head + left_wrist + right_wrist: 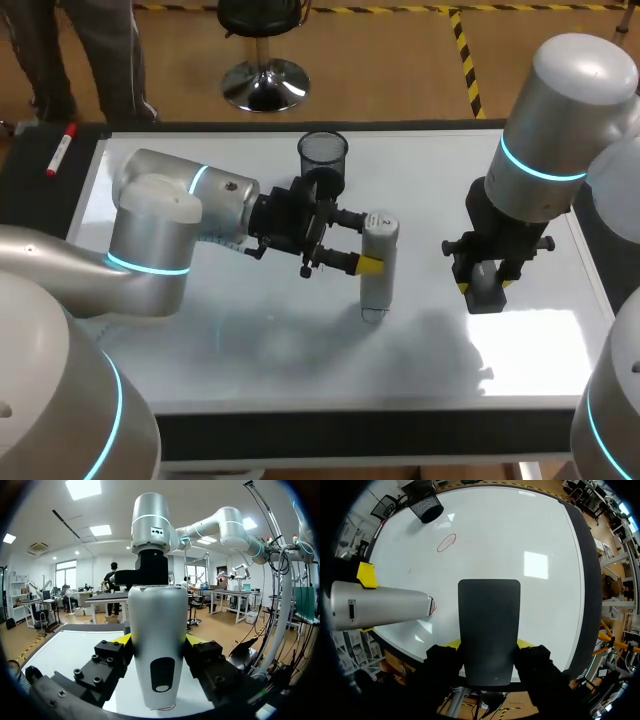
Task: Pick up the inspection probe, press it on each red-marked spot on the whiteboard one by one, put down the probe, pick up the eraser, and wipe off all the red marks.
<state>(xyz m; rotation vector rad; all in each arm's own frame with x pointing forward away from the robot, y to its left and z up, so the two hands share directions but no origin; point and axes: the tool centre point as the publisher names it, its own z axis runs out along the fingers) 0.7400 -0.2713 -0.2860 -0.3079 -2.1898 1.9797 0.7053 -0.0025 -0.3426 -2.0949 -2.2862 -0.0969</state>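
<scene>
Head overhead, wrists close; common whiteboard (430, 170)

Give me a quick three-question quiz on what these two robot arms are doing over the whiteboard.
1. True or false: the left gripper is shut on the inspection probe.
2. What does the right gripper hold? A) a screwdriver B) the eraser C) a cloth
3. Fill in: the probe's tip points down at the ___.

Key: 1 true; 2 B; 3 whiteboard.
</scene>
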